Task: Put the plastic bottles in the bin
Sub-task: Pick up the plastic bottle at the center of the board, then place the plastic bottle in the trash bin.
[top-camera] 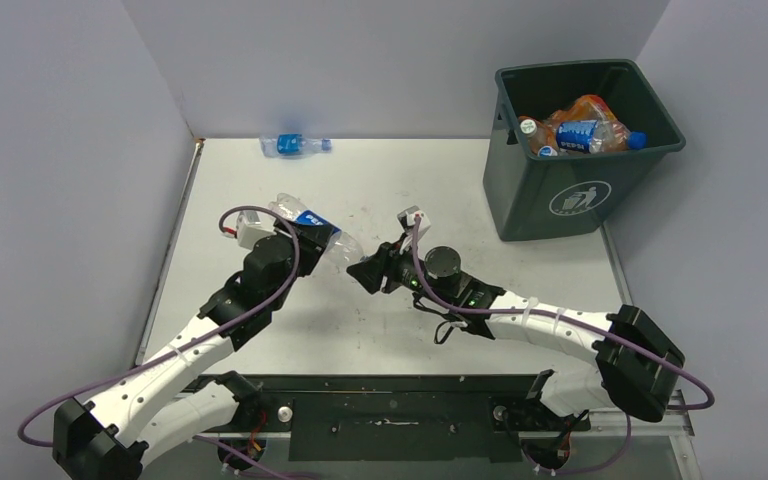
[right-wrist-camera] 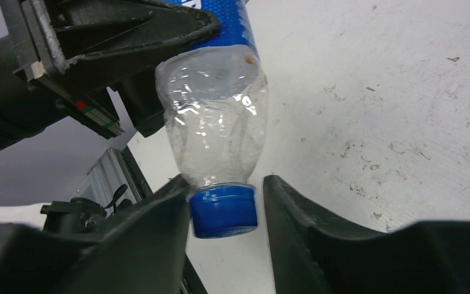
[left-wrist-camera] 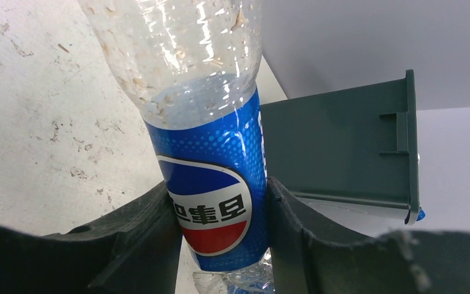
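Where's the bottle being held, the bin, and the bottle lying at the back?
Held bottle (left-wrist-camera: 211, 202): left wrist view, on its blue label.
Bin (top-camera: 545, 175): top view, on its front wall.
Lying bottle (top-camera: 290, 145): top view, on its blue label.

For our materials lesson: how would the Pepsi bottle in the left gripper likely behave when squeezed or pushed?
Probably light: the Pepsi bottle looks empty. Likely squashy: its clear wall is creased near the blue cap. Round, so it may roll if laid down.

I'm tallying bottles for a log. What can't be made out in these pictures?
Top view: how many bottles lie in the bin; they overlap and its wall hides lower ones.
Left wrist view: held bottle's base, cut off by the top edge.
Top view: far bottle's label, too small.
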